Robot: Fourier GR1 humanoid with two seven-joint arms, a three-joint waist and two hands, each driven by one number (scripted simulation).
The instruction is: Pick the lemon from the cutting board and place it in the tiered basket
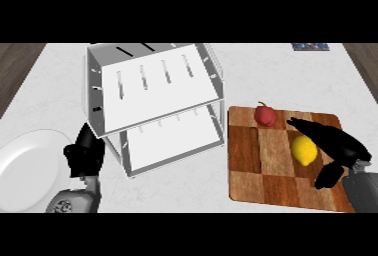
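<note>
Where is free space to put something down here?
Bare counter lies behind the cutting board, right of the tiered basket, and in front of it. Crowded: around the lemon, red fruit and right hand; also between plate and basket, at the left hand.

a bare strip of tabletop (192,185) runs between the cutting board (251,185) and the tiered basket (155,85), whose upper tray lies open from above. on the board, a red fruit (266,115) stands just beyond the lemon (304,150), and the right robot hand (341,146) crowds the lemon's right side. the left robot hand (83,156) fills the gap between basket and plate (26,170).
</note>
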